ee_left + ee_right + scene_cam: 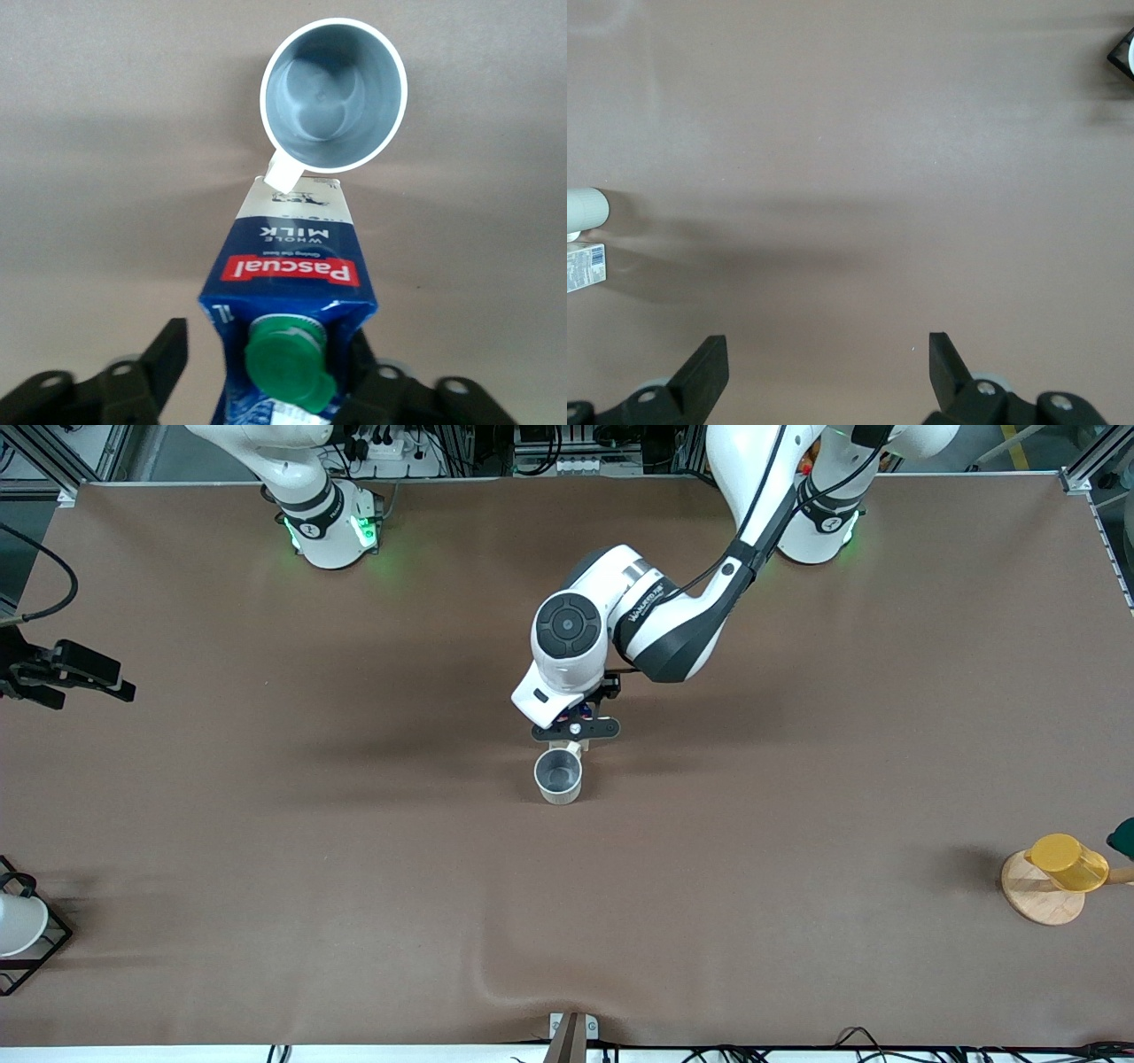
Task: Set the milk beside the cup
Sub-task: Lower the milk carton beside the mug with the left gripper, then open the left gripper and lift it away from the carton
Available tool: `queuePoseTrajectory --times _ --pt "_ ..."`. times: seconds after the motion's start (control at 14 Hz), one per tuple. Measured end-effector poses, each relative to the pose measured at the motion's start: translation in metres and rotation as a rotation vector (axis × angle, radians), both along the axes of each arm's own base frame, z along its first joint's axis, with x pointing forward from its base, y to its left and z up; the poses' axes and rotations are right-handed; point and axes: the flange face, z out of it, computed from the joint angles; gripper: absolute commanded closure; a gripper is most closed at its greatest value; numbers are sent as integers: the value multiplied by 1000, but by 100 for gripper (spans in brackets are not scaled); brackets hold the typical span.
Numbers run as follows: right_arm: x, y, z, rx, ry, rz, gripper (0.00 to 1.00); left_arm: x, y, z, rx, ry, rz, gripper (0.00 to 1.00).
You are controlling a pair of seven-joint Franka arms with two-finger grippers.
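The milk [292,266], a dark blue carton with a green cap and a red label band, stands on the brown table with its pale end against the handle of the cup [334,93]. The cup is an off-white mug with a grey inside. In the front view the cup [558,775] sits mid-table and only a sliver of the milk [568,748] shows under the left hand. My left gripper [266,363] is open around the carton's top, with one finger [168,354] clearly apart from it. My right gripper [828,363] is open and empty, waiting at the right arm's end of the table [89,677].
A yellow cup [1067,862] hangs on a wooden mug stand with a round base at the left arm's end. A black wire rack [35,948] with a white cup [18,921] stands at the right arm's end, near the front camera.
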Motion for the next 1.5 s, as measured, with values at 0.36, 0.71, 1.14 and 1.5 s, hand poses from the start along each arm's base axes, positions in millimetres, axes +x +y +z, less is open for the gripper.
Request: queuePoseTrajectory --times 0.36,0.71,1.14,1.5 --pt "-2 4 -5 -32 17 -34 0 -3 2 65 -53 -25 4 0" --pt "-12 -2 9 -39 11 -68 0 34 110 197 -73 -92 122 0" --pt "-19 -3 22 -40 -12 -74 0 85 325 263 0 -169 112 0" --pt "-19 -1 22 -68 -13 -65 0 77 418 265 4 -153 138 0"
